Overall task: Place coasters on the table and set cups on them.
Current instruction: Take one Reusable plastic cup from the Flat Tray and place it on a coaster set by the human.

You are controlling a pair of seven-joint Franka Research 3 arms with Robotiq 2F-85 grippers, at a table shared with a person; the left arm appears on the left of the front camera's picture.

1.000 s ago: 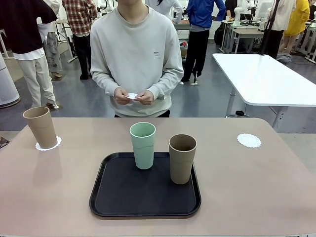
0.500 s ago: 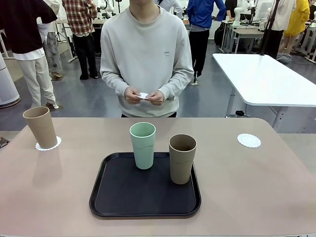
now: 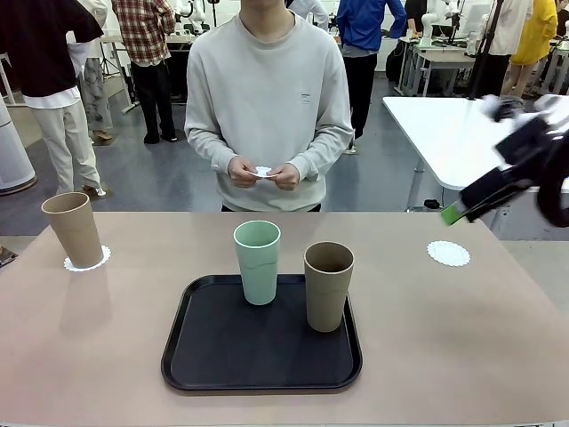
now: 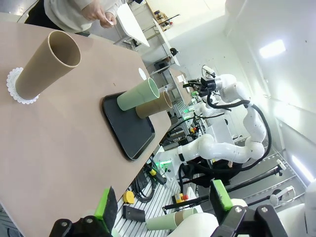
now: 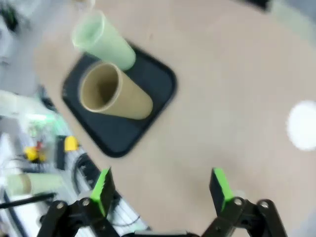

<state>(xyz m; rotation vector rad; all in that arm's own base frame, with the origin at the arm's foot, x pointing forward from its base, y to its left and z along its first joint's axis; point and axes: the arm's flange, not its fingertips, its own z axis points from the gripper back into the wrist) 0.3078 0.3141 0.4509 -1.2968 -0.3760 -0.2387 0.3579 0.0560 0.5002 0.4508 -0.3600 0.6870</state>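
R pincer (image 3: 453,213) jaws apart, empty, motion-blurred, up over right side of worktop (image 3: 444,356). Bare coaster (image 3: 448,253) near, below its tips. Tan cup (image 3: 329,285) + mint cup (image 3: 257,261) upright on tray (image 3: 222,356), well off to its left. L pincer (image 4: 163,200) also apart, empty; 2nd tan cup (image 4: 49,64) sits on 2nd coaster (image 4: 15,86) far ahead of it.

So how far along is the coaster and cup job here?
Done: one tan cup stands on a coaster at the left. In hand: the person's hands hold a third coaster; a bare coaster lies at the right. Left: the mint cup and second tan cup stand on the tray.
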